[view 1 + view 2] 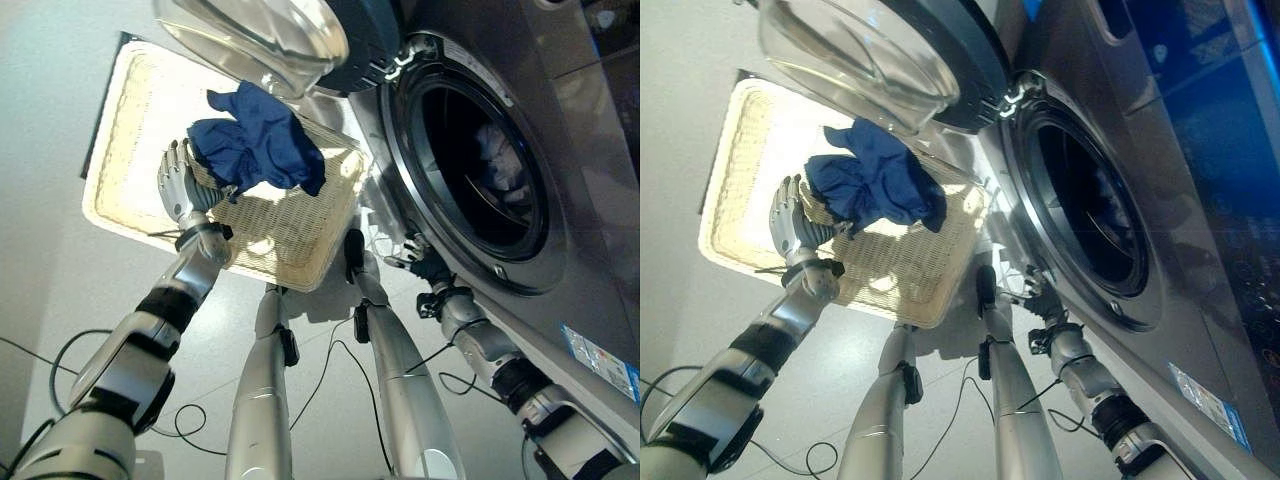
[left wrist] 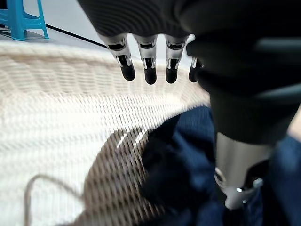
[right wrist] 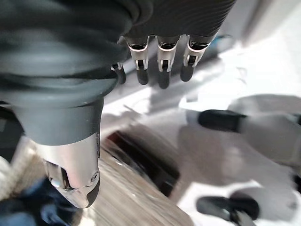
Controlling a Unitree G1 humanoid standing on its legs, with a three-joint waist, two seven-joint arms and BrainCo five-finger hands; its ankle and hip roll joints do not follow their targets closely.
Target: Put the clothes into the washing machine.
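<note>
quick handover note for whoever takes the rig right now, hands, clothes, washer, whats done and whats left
Left hand: open, fingers straight, over the wicker basket, right beside the blue clothes; nothing gripped.
Right hand: open, holds nothing, low by the front of the washing machine.
Washer: door swung open; some light laundry shows inside the drum.
Done: door open.
Left: grasp the blue clothes from the basket and put them into the drum.

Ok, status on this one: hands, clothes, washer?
Left hand open, fingers straight beside the dark blue garment in the wicker basket. Right hand open, low by the washing machine. Door open; some laundry already in the drum.
</note>
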